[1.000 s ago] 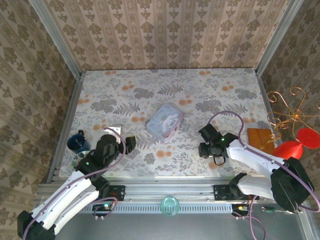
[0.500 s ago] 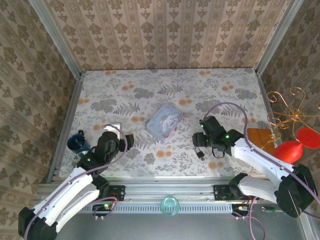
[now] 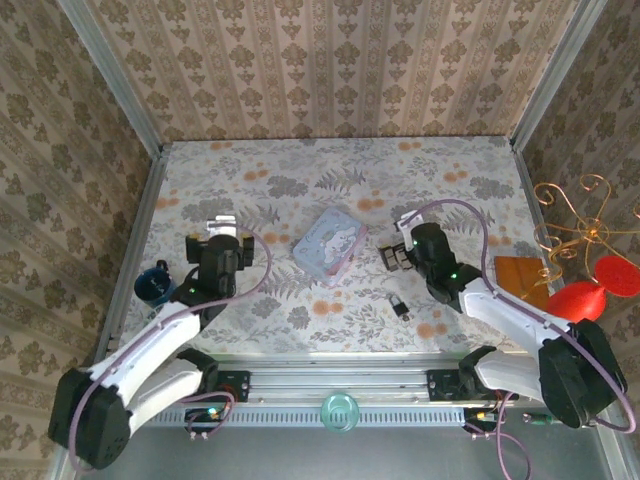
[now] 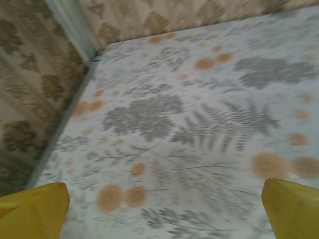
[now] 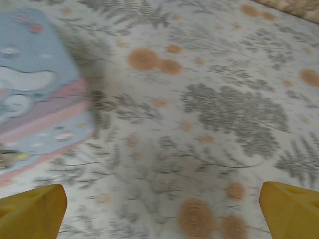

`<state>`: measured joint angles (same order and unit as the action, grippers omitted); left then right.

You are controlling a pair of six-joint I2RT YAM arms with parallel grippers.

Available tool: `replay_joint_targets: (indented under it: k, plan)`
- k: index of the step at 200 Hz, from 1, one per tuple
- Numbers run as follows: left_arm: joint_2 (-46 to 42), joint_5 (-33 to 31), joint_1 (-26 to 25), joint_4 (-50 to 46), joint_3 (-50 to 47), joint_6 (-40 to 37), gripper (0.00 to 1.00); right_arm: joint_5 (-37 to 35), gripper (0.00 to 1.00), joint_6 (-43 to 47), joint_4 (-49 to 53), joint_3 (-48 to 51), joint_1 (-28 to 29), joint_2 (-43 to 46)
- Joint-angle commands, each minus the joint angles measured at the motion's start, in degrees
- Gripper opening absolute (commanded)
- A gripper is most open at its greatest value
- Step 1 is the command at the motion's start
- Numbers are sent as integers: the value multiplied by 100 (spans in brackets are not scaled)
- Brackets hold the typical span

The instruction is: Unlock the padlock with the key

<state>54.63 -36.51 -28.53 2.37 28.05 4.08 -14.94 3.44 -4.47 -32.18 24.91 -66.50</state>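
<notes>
The padlock [image 3: 399,306], a tiny dark body with a thin shackle, lies loose on the patterned table [image 3: 460,190], just in front of my right gripper [image 3: 393,258]. That gripper is open, and its yellow fingertips [image 5: 291,209] stand wide apart over bare table. My left gripper [image 3: 222,234] hovers over the left side of the table, far from the padlock, also open, with nothing between its yellow fingertips [image 4: 35,211]. The key is too small to make out.
A bluish plastic pouch [image 3: 330,243] lies mid-table between the two grippers, and it also shows at the left of the right wrist view, pouch [image 5: 35,94]. A dark blue mug [image 3: 155,285] stands near the left wall. A brown block [image 3: 520,275] sits at the right edge.
Both grippers have opened wide. The right gripper let go of the padlock and drew back toward the far side. The left arm swung away toward the far left.
</notes>
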Motion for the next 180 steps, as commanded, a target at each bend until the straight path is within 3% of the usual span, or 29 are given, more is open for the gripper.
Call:
replay_joint_targets:
  k: [1,38,57,75,115,139,161,180]
  plan:
    - [476,-236,324,638,-13,-737,100,-271,100,475,-648,187,-289,-211]
    - [1209,318,749,1929,-475,-1517,100,-409,100,543,-1578,510,-790,-849]
    - [1593,669,1084,2362,-569,-1352,100,-340,100,695,-1865,476,-965,-1028]
    - [1870,1290,1318,2708,-561,-1390,100,46,100,796,-2183,472,-1193,-1131]
    - [2361,2313,1857,4471,-852,-1616,100,1004,100,547,-2622,463,-1806,-1255]
    - [2674,3173,2532,5021,-972,-889,100,1544,100,236,-2335,218,-2221,-1287]
    - [3649,3218,2730,6571,-1199,-755,100,2275,100,134,-2355,262,-2547,-1287]
    - [3406,3407,2731,5728,-998,-724,100,2729,100,71,-2457,287,-2659,-1287]
